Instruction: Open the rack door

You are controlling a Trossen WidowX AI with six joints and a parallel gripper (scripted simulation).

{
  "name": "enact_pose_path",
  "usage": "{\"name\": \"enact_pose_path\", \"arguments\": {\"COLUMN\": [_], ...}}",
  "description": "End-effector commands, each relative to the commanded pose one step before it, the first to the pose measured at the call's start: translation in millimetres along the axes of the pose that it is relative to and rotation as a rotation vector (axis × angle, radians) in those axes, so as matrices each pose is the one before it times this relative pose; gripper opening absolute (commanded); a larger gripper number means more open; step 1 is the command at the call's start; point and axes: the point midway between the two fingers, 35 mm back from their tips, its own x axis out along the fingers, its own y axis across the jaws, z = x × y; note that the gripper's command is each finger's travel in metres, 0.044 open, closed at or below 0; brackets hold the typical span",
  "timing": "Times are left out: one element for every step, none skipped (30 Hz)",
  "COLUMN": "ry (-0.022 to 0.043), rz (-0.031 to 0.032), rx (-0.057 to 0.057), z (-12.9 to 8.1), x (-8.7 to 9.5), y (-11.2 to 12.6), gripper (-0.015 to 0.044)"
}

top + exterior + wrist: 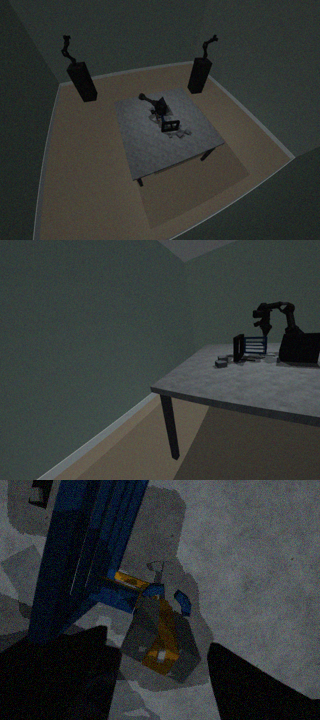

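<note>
The gripper [158, 119] [264, 336] [158, 641] is released, fingers apart around or just above the handle [162, 637], on the swung-out blue door [162, 118] [266, 345] [70, 560]; best lift straight up, both fingers clearing it evenly, before moving sideways

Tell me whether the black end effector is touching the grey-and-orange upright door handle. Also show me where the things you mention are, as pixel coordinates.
Cannot tell. The wrist view shows the end effector [161, 114] [264, 335] [158, 641] open around the handle [158, 119] [167, 635], a gap right of it, but the image-left finger meets its outline.
</note>
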Motion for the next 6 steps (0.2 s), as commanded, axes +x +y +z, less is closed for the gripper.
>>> {"name": "enact_pose_path", "arguments": {"ry": [-0.01317, -0.0019, -0.00189, -0.00188, -0.00187, -0.00186], "rz": [0.01063, 0.00118, 0.00118, 0.00118, 0.00118, 0.00117], "rx": [0.0045, -0.0008, -0.0008, -0.0008, -0.0008, -0.0008], "z": [0.55, -0.03, -0.04, -0.05, -0.06, -0.07], "x": [-8.59, -1.67, -1.67, -1.67, -1.67, -1.67], "y": [-0.15, 0.03, 0.03, 0.02, 0.02, 0.02], "gripper": [0.0295, 0.0295, 0.0295, 0.0295, 0.0295, 0.0295]}}
